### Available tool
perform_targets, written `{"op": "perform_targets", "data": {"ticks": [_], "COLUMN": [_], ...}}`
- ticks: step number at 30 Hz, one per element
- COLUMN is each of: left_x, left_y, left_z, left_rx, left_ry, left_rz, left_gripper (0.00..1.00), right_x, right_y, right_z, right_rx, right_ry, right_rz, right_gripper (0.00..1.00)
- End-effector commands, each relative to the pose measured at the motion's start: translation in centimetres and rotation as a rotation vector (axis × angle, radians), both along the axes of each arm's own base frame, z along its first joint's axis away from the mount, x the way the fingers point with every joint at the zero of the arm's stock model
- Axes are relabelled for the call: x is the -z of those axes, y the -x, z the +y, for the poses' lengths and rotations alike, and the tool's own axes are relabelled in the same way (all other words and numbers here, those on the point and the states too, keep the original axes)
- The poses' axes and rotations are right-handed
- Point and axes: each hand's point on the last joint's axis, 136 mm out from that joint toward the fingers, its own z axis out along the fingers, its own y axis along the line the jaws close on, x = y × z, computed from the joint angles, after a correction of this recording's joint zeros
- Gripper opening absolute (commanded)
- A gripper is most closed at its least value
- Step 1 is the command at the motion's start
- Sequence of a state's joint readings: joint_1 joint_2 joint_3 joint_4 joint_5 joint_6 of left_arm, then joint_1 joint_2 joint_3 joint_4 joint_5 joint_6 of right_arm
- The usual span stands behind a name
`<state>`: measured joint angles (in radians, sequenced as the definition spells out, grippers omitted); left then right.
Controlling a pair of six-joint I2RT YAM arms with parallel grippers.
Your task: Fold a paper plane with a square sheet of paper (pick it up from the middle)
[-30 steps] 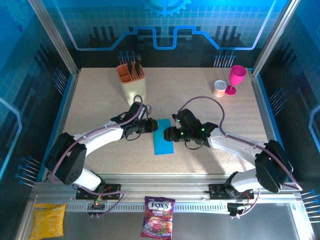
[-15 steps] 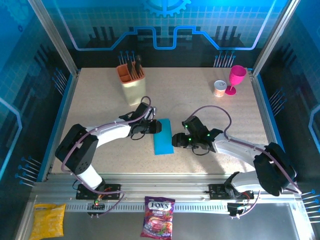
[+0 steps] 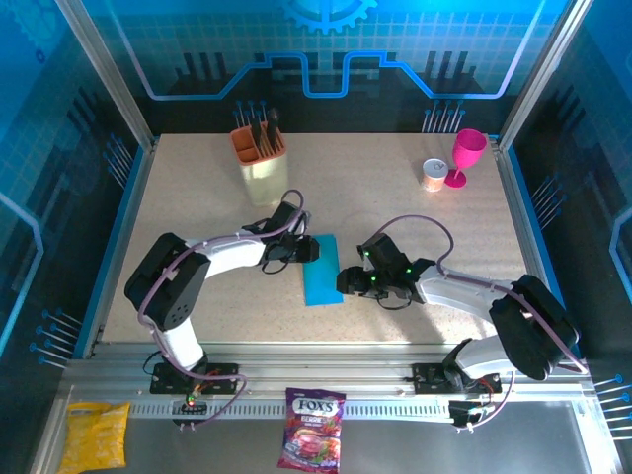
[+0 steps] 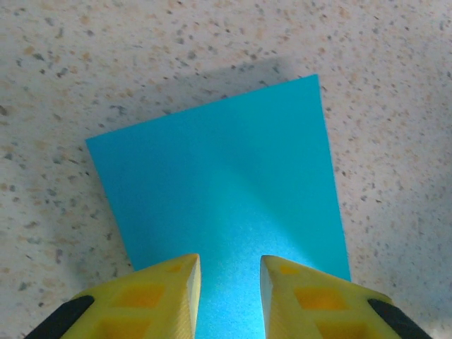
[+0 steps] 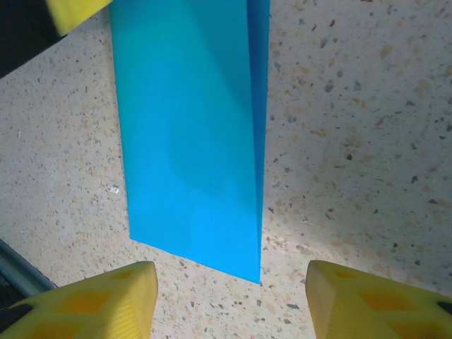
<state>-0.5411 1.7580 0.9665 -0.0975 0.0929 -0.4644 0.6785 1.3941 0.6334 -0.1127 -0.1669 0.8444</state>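
One folded blue sheet [image 3: 322, 269] lies lengthwise near-to-far.

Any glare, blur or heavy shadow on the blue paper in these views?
Top external: sharp, blue-tinted surround, paper evenly lit. Left wrist: sharp, pale glare patch on the paper ahead of the left fingers, soft shadow past its far edge. Right wrist: sharp, bright spot on the table beside the paper's corner.

Speckled table [image 3: 183, 212] with paper [image 3: 320, 272], utensil holder [image 3: 262, 170], can [image 3: 433, 176], goblet [image 3: 466, 156]
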Motion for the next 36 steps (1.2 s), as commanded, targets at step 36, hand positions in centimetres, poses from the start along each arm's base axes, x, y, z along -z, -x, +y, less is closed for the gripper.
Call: {"op": "perform_targets", "data": {"ticks": [36], "left_x": [3.3], "left_y": [-0.2], "left_z": [0.5], "left_rx": [0.007], "left_ry": [-0.012], "left_rz": [0.034], "left_gripper": [0.28], "right_x": [1.6], "right_y": [-0.2], "right_z": [2.8], "right_rx": [-0.035], "right_ry": [-0.05], "right_rz": [0.052], "right_gripper": [0.5]}}
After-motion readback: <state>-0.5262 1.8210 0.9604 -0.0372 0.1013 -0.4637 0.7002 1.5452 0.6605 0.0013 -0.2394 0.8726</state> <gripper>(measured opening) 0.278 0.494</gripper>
